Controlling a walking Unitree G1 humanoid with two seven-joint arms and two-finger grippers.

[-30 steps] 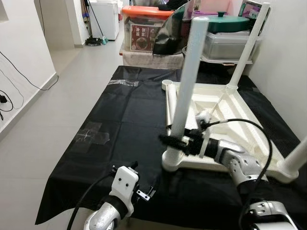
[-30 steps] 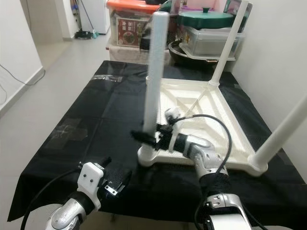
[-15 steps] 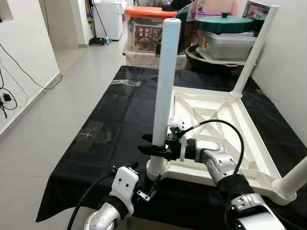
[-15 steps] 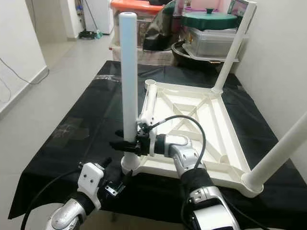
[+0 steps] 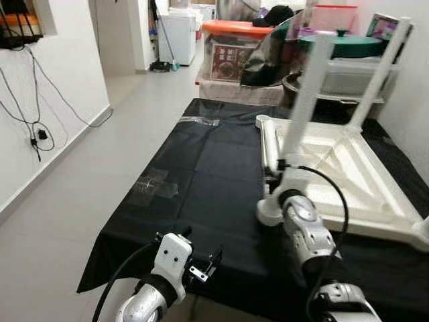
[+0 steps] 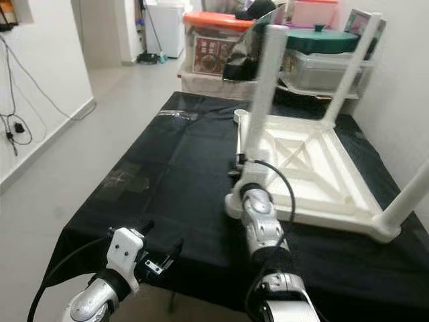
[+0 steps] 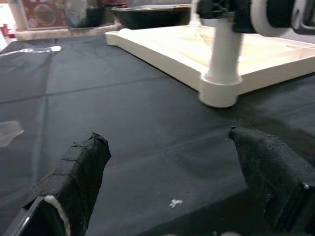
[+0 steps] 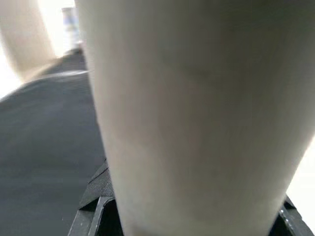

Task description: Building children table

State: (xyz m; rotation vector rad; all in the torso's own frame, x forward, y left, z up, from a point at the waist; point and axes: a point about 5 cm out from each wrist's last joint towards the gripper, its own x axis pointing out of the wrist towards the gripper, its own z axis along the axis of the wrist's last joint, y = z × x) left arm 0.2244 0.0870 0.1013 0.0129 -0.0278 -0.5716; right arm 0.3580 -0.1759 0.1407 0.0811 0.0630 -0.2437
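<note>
A white children's table (image 5: 348, 168) lies upside down on a black cloth (image 5: 201, 161). An upright white leg (image 5: 305, 94) stands in its near left corner socket (image 7: 220, 91). My right gripper (image 5: 280, 166) is shut on that leg low down, and the leg (image 8: 197, 113) sits between its black fingers (image 8: 93, 211). Another leg (image 6: 352, 64) stands at the far corner and one (image 6: 409, 194) at the near right. A loose leg (image 5: 268, 141) lies along the table's left edge. My left gripper (image 7: 172, 182) hangs open over the cloth's near edge, holding nothing.
Storage boxes with an orange lid (image 5: 231, 30) and a green lid (image 5: 342, 40) are stacked behind the cloth. Clear tape patches (image 5: 155, 188) lie on the cloth. Bare floor runs along the left, with a wall and hanging cables (image 5: 33, 127).
The camera has swung, so the table sits further right and the upright leg looks blurred. My right gripper stays shut on that leg. The left gripper has not moved.
</note>
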